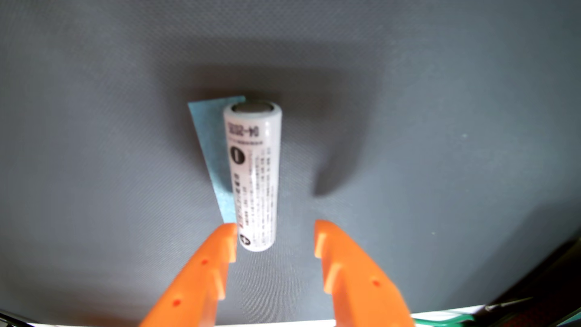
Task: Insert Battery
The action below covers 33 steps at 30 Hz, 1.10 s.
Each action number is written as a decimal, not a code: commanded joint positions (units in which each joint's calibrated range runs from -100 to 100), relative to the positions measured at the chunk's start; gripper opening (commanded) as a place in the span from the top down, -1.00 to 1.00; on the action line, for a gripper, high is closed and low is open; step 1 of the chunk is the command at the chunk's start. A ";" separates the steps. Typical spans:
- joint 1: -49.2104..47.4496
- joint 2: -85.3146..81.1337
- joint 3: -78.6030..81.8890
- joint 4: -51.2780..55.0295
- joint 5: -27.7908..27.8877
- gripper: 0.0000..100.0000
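- Left of centre in the wrist view, a blue paper strip (210, 147) lies flat on the grey table (94, 125), partly hidden behind the battery.
- Centre: the white cylindrical battery (253, 176) stands upright, its base seen between the fingertips.
- The orange jaws (275, 234) stand open, empty; left tip almost touches the battery, right tip is well clear.
- Judgement: shift left to centre, then descend and close evenly.
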 commanded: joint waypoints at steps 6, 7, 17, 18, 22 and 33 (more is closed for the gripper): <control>0.16 0.04 1.95 0.13 -0.13 0.71; 0.16 0.04 2.49 -0.04 -0.13 0.71; 0.04 0.04 4.20 -0.04 0.03 0.77; -0.19 0.04 4.20 -0.04 0.03 0.79; -0.19 0.04 4.20 -0.04 0.08 0.81; 0.16 -0.05 3.84 -0.04 0.29 0.97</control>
